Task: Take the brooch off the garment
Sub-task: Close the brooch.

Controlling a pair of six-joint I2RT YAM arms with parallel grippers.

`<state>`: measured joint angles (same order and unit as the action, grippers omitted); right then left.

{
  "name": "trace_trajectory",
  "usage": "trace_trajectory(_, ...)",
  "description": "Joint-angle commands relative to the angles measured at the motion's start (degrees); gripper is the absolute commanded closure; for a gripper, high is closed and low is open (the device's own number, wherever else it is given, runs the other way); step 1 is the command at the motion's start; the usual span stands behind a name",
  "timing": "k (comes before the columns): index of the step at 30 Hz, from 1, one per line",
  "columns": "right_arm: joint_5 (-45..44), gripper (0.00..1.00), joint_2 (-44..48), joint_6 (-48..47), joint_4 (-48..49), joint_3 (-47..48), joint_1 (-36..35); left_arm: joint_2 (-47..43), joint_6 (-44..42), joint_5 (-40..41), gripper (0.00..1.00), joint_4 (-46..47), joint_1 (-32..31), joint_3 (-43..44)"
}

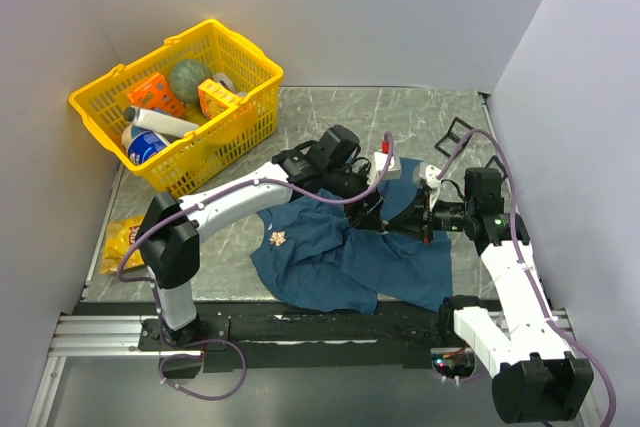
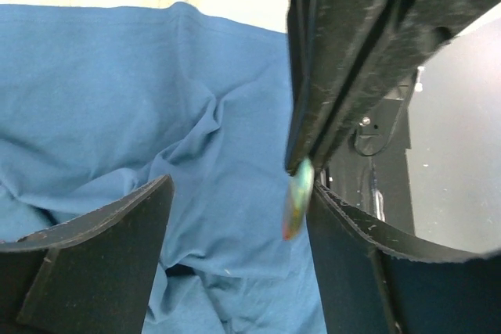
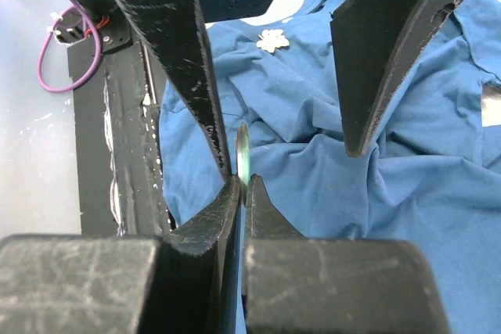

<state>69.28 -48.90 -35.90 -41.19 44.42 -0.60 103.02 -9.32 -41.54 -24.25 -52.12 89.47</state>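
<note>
A yellow basket point(image 1: 215, 142) full of small things stands far off to the left of both sets of fingers, at the back of the desk point(image 1: 330, 112). A yellow bag point(image 1: 125, 239) lies at the desk's left edge.

The big dark blue shirt point(image 1: 330, 267) lies crumpled in the middle of the desk, under both sets of fingers. A small flower brooch point(image 1: 278, 239) sits on the shirt, to the left of the fingers and nearer the front edge of the desk. Nothing touches it.

The left arm's fingers point(image 2: 94, 248) hang over the shirt and are wide apart. They grip nothing.

The right arm's fingers point(image 3: 211, 224) are pinched tight on a thin shiny disc point(image 3: 243, 154), seen from its edge. The disc sits between the left arm's fingers, right next to one of them. The view is too close to tell if that finger touches it, or if the disc is pinned to the cloth.
</note>
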Motion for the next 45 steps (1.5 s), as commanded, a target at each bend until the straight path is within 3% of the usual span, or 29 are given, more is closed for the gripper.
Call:
trace_trajectory(1,2.09,1.0,0.74,-0.84,-0.03,1.37,0.34,-1.51,0.27,2.16,0.27,2.28,-0.35,0.26)
trace_trajectory(25,2.36,1.0,-0.4,-2.6,-2.14,1.81,0.34,-2.3,1.06,-3.72,0.25,2.45,0.61,1.06)
trace_trajectory(30,2.62,1.0,-0.49,-2.6,-2.23,1.89,0.34,-2.39,1.15,-2.15,0.21,2.8,0.61,1.14)
trace_trajectory(45,9.73,1.0,-2.07,-4.53,-7.94,4.79,2.36,-3.35,-4.3,4.27,0.26,2.46,0.09,-2.11)
